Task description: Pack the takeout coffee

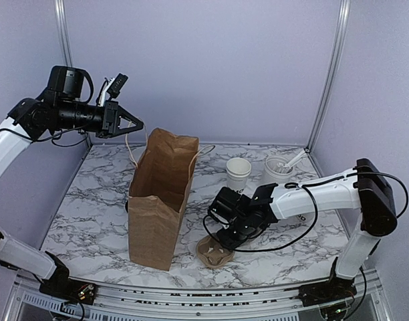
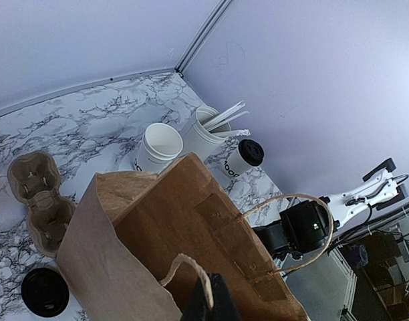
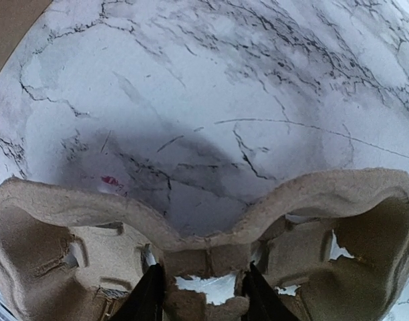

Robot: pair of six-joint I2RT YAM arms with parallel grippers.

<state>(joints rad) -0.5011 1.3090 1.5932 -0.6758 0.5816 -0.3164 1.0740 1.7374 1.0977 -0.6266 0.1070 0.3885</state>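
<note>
The takeout coffee [image 2: 239, 162], a small white cup with black lettering and a black lid, stands by the right wall in the left wrist view. I cannot make it out behind the right arm in the top view. A brown paper bag [image 1: 158, 207] [image 2: 191, 241] stands upright and open. My left gripper [image 1: 139, 125] [image 2: 214, 304] is raised above it, shut on the bag's string handle [image 2: 182, 257]. My right gripper [image 1: 221, 239] [image 3: 202, 267] is down at the bag's right. Its jaws press both sides of the middle post of a cardboard cup carrier [image 1: 211, 256] [image 3: 71, 227].
A stack of white cups [image 1: 238, 172] [image 2: 158, 144] and a white tub with utensils [image 1: 279, 168] [image 2: 201, 134] stand near the back right corner. In the left wrist view a cup carrier [image 2: 41, 200] and a round black lid [image 2: 44, 292] lie left of the bag.
</note>
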